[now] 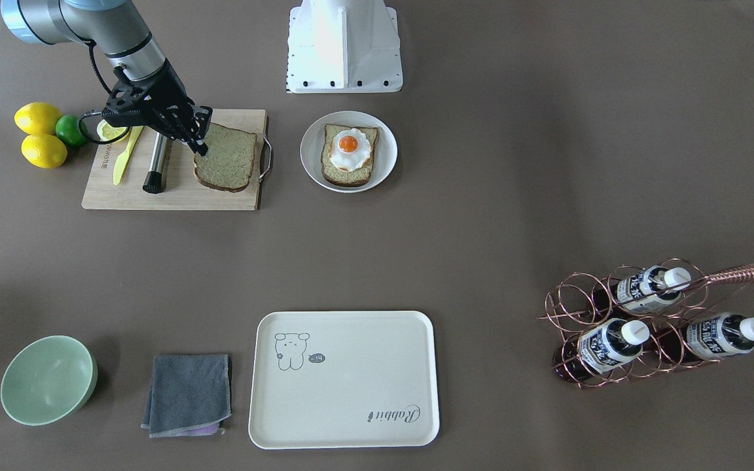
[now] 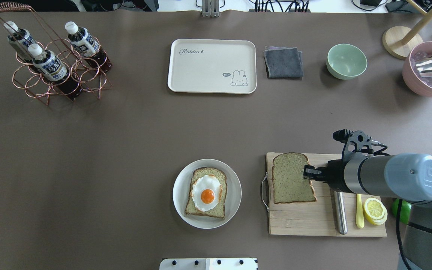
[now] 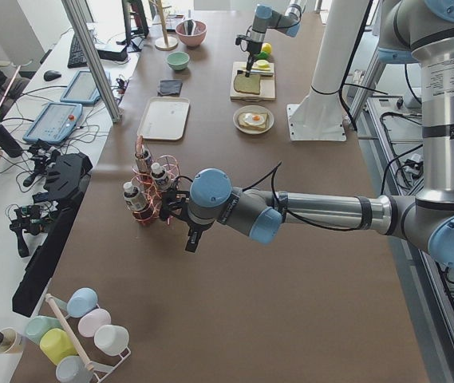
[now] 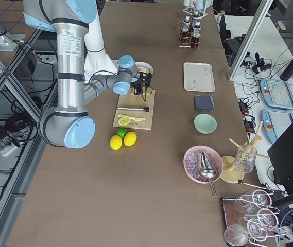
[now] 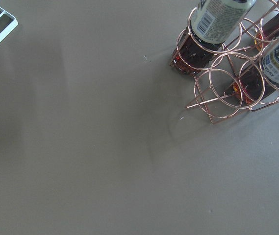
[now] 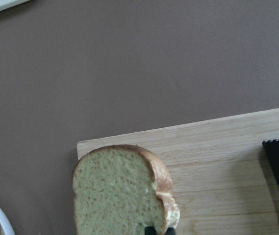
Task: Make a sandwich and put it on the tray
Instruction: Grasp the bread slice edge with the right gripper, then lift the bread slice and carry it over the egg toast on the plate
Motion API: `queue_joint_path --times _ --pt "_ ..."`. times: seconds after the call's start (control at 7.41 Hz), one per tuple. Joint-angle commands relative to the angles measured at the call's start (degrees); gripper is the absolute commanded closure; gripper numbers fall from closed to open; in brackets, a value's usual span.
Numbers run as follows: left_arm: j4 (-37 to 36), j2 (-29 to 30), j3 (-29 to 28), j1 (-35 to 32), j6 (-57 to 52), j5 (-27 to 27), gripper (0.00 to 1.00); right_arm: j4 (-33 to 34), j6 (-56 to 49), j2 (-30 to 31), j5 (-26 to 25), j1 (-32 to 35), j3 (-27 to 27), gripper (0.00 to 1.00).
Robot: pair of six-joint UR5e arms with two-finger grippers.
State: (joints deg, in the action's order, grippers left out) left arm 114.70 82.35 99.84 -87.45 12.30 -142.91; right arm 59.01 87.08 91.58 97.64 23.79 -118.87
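Observation:
A white plate [image 2: 179,195] holds one bread slice topped with a fried egg [image 2: 207,195], also seen in the front view [image 1: 349,152]. A second bread slice [image 2: 291,180] lies on the wooden cutting board [image 2: 313,221]. My right gripper [image 2: 307,173] is at that slice's right edge, its jaws closed on the crust; the right wrist view shows the slice [image 6: 117,196] just above the fingertips. The cream tray [image 2: 212,65] stands bare at the far side. My left gripper [image 3: 190,242] hangs low beside the bottle rack; it is open.
On the board lie a steel-handled tool [image 2: 339,215], a yellow knife [image 2: 359,215] and a lemon slice [image 2: 375,210]. Lemons and a lime [image 1: 69,129] sit beside it. A copper rack of bottles [image 2: 51,63], a grey cloth [image 2: 283,62], a green bowl [image 2: 346,61] and a pink bowl [image 2: 428,69] stand far.

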Motion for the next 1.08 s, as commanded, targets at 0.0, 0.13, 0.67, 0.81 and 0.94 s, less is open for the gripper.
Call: queue_joint_path --times 0.0,0.13,0.67,0.81,0.94 --pt "0.00 0.00 0.00 0.00 0.00 0.00 0.02 0.06 0.02 -1.30 8.59 7.12 -3.64 1.00" --pt "0.00 0.00 0.00 0.00 0.00 0.00 0.02 0.40 0.28 -5.23 10.01 7.67 -3.04 1.00" --pt "0.00 0.00 -0.09 0.00 0.35 -1.75 0.02 6.36 13.27 -21.14 0.95 -4.75 0.04 1.00" --pt "-0.09 0.00 -0.18 0.00 0.44 -2.37 0.02 6.82 14.16 -23.09 -4.16 -9.42 2.13 1.00" --pt "-0.09 0.00 -0.26 0.00 0.44 -2.46 0.02 6.13 14.17 -23.29 -5.69 -11.12 3.80 1.00"
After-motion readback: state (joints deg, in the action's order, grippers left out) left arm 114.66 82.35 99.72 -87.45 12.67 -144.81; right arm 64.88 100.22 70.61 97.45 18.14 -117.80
